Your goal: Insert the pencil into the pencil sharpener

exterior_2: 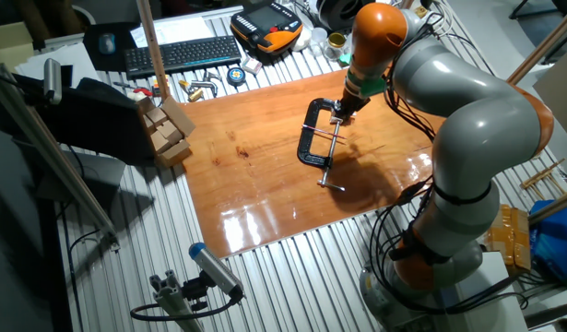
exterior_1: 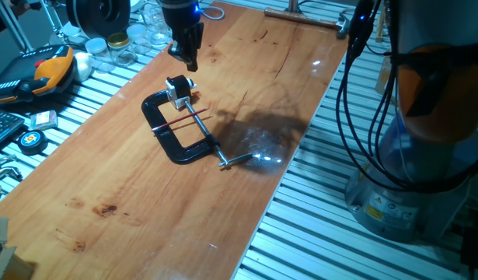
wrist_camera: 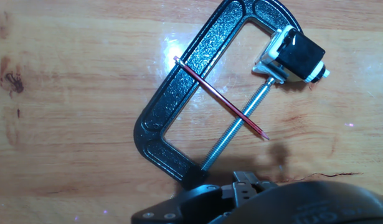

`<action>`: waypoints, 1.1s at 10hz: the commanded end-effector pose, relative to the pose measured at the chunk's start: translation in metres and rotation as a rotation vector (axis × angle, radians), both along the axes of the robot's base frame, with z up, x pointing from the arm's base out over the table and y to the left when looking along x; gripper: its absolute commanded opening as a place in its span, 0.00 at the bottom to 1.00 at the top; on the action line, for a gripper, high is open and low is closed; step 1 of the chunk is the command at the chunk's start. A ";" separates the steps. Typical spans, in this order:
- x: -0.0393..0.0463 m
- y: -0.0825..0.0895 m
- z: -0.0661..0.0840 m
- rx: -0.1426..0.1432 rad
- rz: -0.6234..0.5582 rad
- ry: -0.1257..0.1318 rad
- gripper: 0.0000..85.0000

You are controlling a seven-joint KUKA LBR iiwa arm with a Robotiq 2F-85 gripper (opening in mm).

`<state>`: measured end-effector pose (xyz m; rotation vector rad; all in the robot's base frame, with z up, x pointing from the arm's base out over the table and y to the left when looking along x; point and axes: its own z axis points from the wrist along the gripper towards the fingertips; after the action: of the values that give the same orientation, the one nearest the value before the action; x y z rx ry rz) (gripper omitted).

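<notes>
The pencil, a thin red stick, lies loose across the black C-clamp, resting on its frame and screw rod with its dark tip toward the lower right. The pencil sharpener, a small silver-and-black block, is held at the clamp's jaw end. In one fixed view my gripper hangs above the board just beyond the sharpener, apart from the pencil. Its fingers look shut and hold nothing. In the hand view only the hand's dark body shows along the lower edge.
The clamp lies on a wooden board laid over a slatted metal table. Tools, jars and a tape measure crowd the far side. A keyboard and cardboard boxes stand beyond the board.
</notes>
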<state>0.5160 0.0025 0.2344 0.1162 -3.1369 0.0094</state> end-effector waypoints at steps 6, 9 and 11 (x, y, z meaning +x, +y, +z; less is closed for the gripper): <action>0.0075 0.002 -0.030 0.017 -0.011 -0.024 0.00; 0.0081 0.006 -0.043 0.020 -0.025 -0.035 0.00; 0.0073 0.010 -0.052 0.021 -0.031 -0.044 0.00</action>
<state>0.5230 0.0132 0.1814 0.0676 -3.1822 -0.0216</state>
